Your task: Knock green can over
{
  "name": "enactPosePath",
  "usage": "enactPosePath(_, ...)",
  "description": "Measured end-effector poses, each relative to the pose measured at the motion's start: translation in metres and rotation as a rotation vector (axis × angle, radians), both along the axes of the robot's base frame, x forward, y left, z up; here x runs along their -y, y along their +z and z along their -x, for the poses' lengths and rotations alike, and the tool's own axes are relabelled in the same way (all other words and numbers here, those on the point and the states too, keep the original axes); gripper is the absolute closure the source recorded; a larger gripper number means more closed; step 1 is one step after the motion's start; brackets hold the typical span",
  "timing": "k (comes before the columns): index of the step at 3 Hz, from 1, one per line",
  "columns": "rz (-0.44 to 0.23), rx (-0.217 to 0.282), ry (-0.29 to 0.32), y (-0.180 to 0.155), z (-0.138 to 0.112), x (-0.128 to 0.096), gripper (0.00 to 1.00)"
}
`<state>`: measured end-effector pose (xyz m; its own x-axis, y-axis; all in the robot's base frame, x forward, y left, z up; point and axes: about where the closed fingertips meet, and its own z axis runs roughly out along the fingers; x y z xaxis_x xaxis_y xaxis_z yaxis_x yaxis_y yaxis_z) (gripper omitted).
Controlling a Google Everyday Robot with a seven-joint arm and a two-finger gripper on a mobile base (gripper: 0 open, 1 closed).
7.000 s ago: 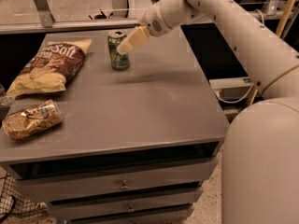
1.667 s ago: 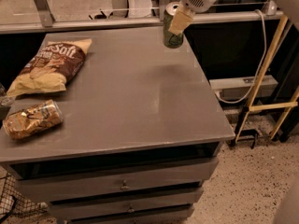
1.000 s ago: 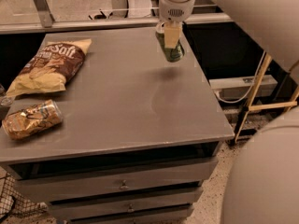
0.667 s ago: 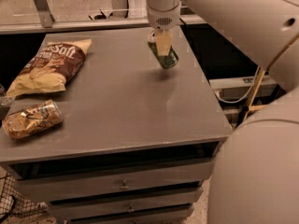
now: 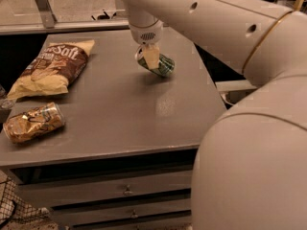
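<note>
Gripper stands over the far middle of the table. Its fingers are closed across the green can, which lies tilted beneath them, seemingly at the tabletop. The chip bag lies well left of the fingers. The orange-gold can lies farther left, towards the front edge.

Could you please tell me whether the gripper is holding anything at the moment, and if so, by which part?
The gripper holds the green can by its side, near one end; the can is tilted low over the table.
</note>
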<state>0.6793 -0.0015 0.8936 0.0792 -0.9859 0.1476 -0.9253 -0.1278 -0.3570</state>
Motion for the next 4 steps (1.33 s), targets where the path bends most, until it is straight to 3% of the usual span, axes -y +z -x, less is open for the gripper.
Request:
enactPosePath(1, 0.050, -0.017, 0.008, -0.017, 0.000, -0.012, 1.00)
enactPosePath(2, 0.034, -0.049, 0.012, -0.026, 0.001, -0.018, 1.00)
enactPosePath(3, -0.026, -0.105, 0.030, -0.034, 0.000, -0.026, 1.00)
enactPosePath(4, -0.034, -0.104, 0.032, -0.034, 0.000, -0.029, 0.80)
